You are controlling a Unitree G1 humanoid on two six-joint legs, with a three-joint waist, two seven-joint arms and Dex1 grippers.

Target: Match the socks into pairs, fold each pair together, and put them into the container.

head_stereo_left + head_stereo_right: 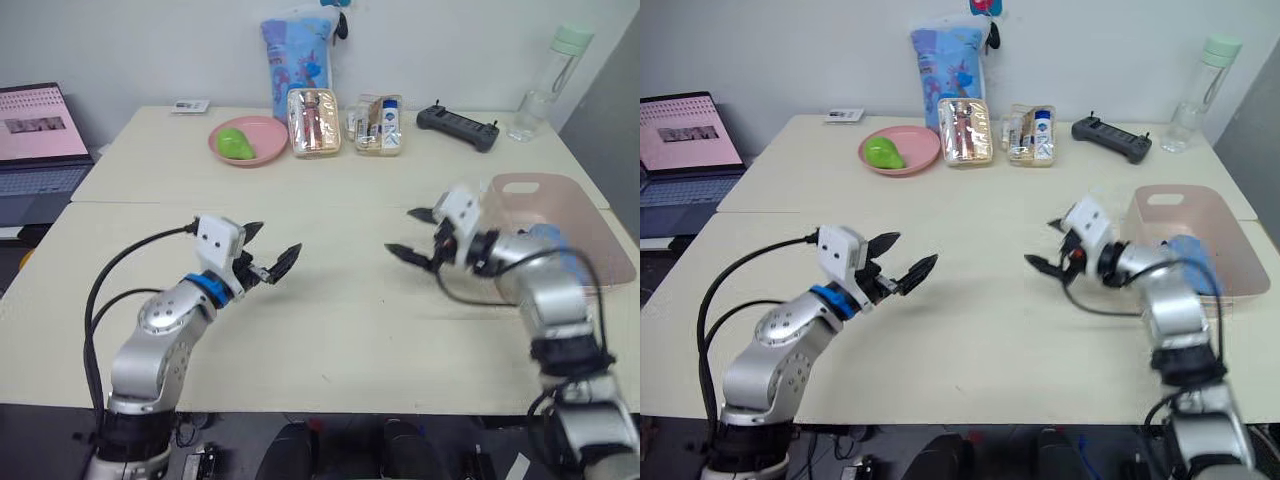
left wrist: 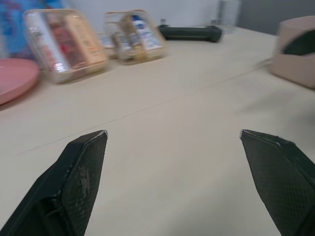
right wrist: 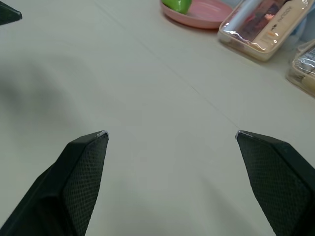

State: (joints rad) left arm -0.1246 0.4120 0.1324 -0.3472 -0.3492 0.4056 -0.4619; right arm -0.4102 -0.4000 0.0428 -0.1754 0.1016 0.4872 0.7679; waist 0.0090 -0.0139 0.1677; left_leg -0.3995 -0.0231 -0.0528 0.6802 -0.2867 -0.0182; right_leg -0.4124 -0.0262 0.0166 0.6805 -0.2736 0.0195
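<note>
The pale pink container (image 1: 585,215) stands at the table's right edge, seen also in the left wrist view (image 2: 295,61). Inside it, past my right forearm, a patch of sky blue sock (image 1: 1190,250) shows; the rest of the socks are hidden. My right gripper (image 1: 399,231) hangs open and empty over bare table just left of the container, pointing toward the middle. My left gripper (image 1: 280,237) is open and empty too, over the table's left half, pointing right. Each wrist view has its own gripper spread wide over bare tabletop: left gripper (image 2: 173,132), right gripper (image 3: 171,132).
Along the back stand a round pink plate (image 1: 262,140) with a green object, two clear toiletry pouches (image 1: 313,122) (image 1: 380,125), a blue patterned bag (image 1: 298,55), a black controller (image 1: 457,125) and a clear bottle (image 1: 545,80). A laptop (image 1: 35,140) sits off the left.
</note>
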